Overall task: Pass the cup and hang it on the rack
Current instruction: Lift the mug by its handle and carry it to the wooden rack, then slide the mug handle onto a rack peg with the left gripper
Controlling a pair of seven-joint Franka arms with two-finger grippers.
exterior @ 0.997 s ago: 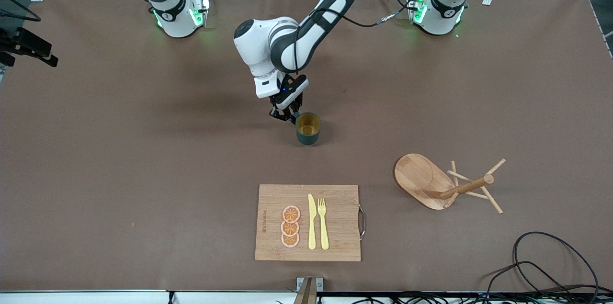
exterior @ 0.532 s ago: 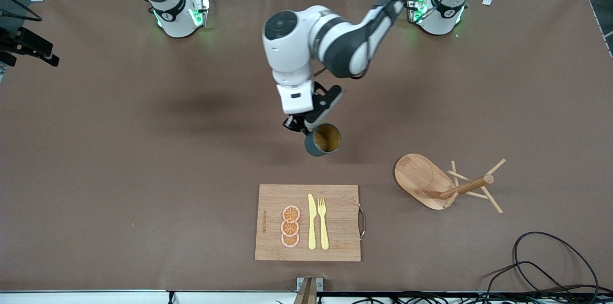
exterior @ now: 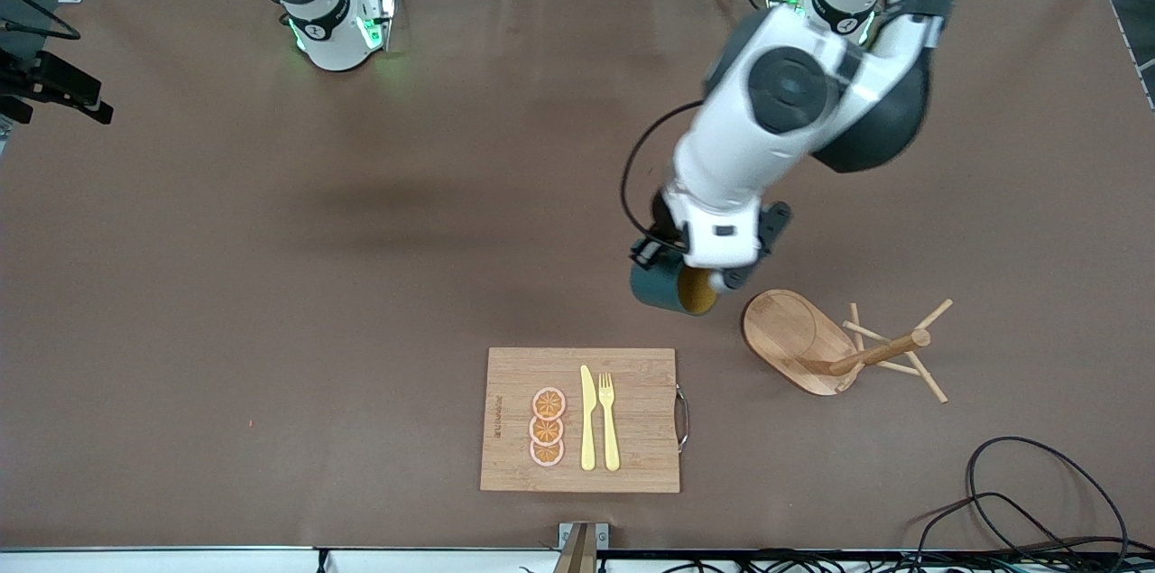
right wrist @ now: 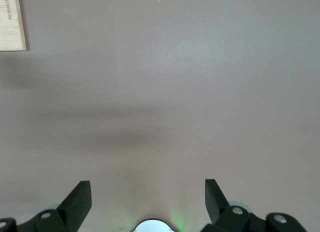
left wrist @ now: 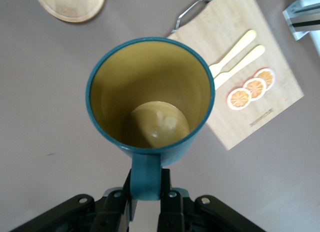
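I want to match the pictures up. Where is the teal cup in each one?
Front view: the cup hangs under the left tool, beside the rack's base.
Left wrist view: cup fills the middle, held by its handle.
Right wrist view: not there.
Shared landmark: cutting board.

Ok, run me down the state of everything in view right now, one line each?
cup: off the table, tipped on its side, empty, held by its handle.
left gripper: shut on the cup's handle, over the table beside the rack.
right gripper: open, empty, waiting over bare table.
rack: lying on its side, no cup on its pegs.
cutting board: flat on the table, carrying knife, fork and three orange slices.
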